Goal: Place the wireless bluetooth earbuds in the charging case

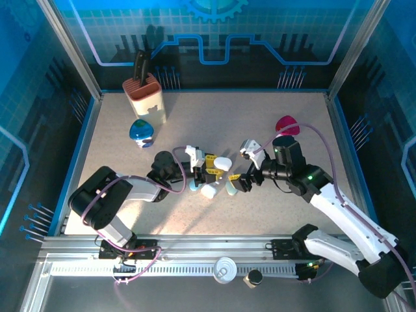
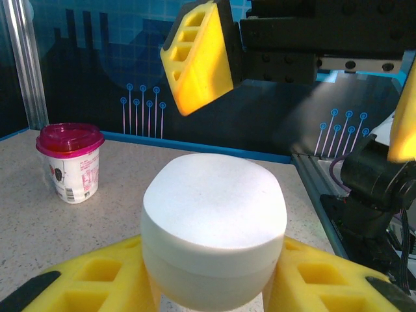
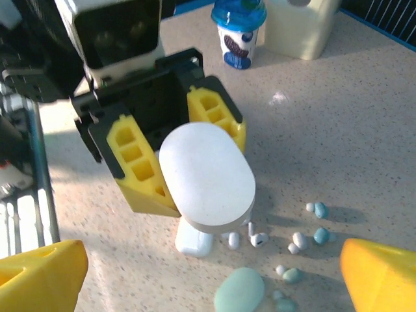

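The left gripper [image 3: 195, 166] clamps the white charging case [image 3: 207, 175] by its sides; the right gripper [image 3: 209, 253] hangs empty with its jaws spread wide; the white earbuds [image 3: 258, 238] lie loose on the table [image 3: 364, 117] beside the case; tiny, glossy and probably slippery, they look best pinched across the stem; the case shows no marking; the print on the pink-lidded cup [image 2: 68, 162] is illegible.

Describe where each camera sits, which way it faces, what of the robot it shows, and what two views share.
Top external: overhead behind the bases, looking down on the table; both arms, left gripper and right gripper show.
Left wrist: low, facing the pink cup; own fingers grip the white case.
Right wrist: raised, facing the blue cup; own open fingers at the bottom corners.
Shared: both wrist views show the white case.
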Controlling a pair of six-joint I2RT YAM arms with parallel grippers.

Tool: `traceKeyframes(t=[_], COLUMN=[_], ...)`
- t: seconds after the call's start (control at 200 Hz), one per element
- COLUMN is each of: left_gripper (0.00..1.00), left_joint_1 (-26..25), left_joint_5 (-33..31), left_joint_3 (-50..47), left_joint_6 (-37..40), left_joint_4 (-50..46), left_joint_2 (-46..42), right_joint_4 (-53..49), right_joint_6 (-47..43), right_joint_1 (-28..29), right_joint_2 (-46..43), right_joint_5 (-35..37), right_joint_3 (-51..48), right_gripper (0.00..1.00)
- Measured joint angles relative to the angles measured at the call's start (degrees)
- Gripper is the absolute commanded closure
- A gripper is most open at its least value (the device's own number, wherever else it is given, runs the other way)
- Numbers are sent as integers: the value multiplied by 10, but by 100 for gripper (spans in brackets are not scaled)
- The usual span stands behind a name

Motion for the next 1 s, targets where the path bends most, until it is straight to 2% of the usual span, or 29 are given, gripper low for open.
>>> traceKeyframes(t=[0.165, 0.46, 1.0], left_gripper=[61, 60, 60], left_joint_1=[0, 0, 5], left_joint_5=[1, 3, 2], left_joint_3=[0, 0, -7], left_joint_6=[0, 0, 6], left_joint_4=[0, 0, -14], left_joint_2=[0, 0, 0], right_joint_4=[0, 11, 49], right_joint_6=[-42, -52, -4], right_joint_1=[24, 25, 3], right_joint_2=[36, 62, 56], right_joint_5=[52, 119, 112], right_joint_3=[17, 23, 25], right_gripper=[0, 0, 0])
